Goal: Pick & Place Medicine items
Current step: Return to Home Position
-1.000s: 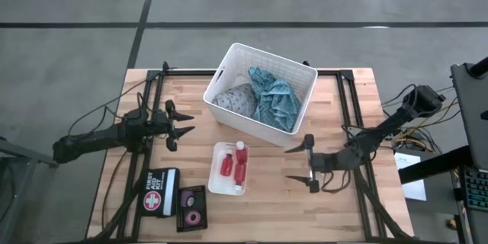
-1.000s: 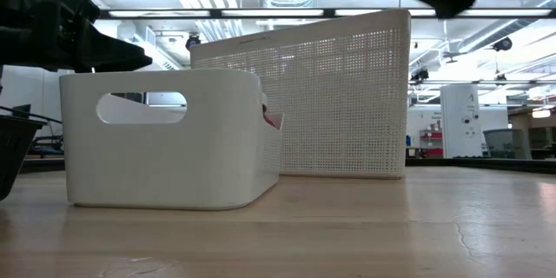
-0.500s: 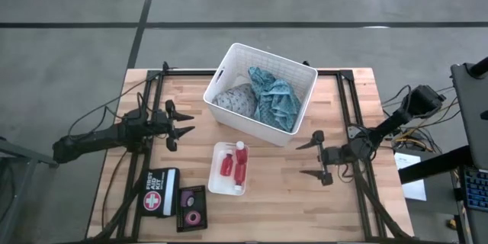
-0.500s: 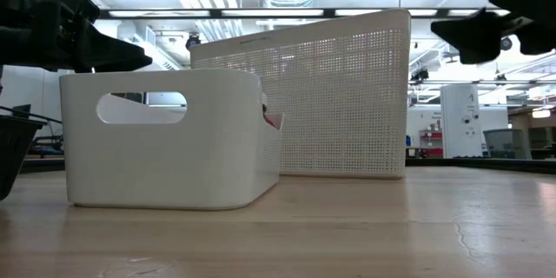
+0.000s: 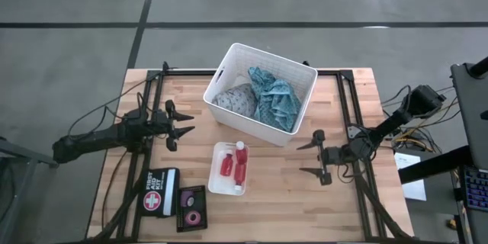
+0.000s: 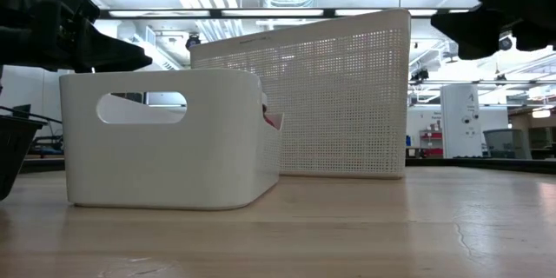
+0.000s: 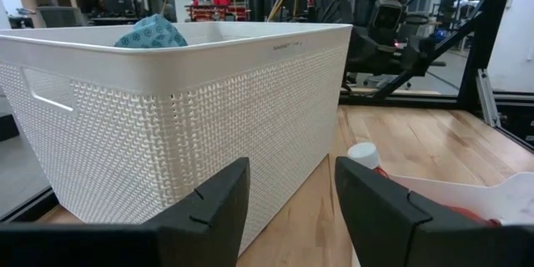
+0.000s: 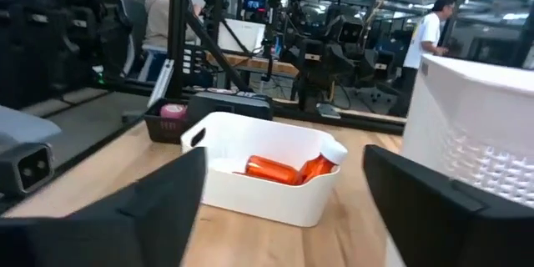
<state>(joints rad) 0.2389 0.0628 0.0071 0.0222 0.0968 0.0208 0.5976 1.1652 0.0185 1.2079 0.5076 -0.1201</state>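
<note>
The right claw hovers over the tabletop with its two fingers spread wide. It holds nothing and touches nothing. Ahead of its fingertips, well apart from them, is the small bin, and in it lie the red bottles on their sides. Three show plainly from above. In the right wrist view one white-capped bottle rests against the bin's right end wall. The basket stands near this claw, forward and off to one side, clear of its fingers. In it are a blue cloth and a gray cloth.

The left claw waits across the tabletop, facing the right one. Its fingers are parted and empty, with a clear gap between them. The basket's perforated wall is straight ahead of it and near, not touching. The small bin sits forward and to one side, with a bottle cap showing over its rim.

The tape rolls sit in a dark tray, one pink and one dark. The tray is well apart from both claws, past the small bin as the right claw looks and back beside the left arm. A first-aid box lies just beside the tray. In the room beyond the tabletop, two people show in the right wrist view.
</note>
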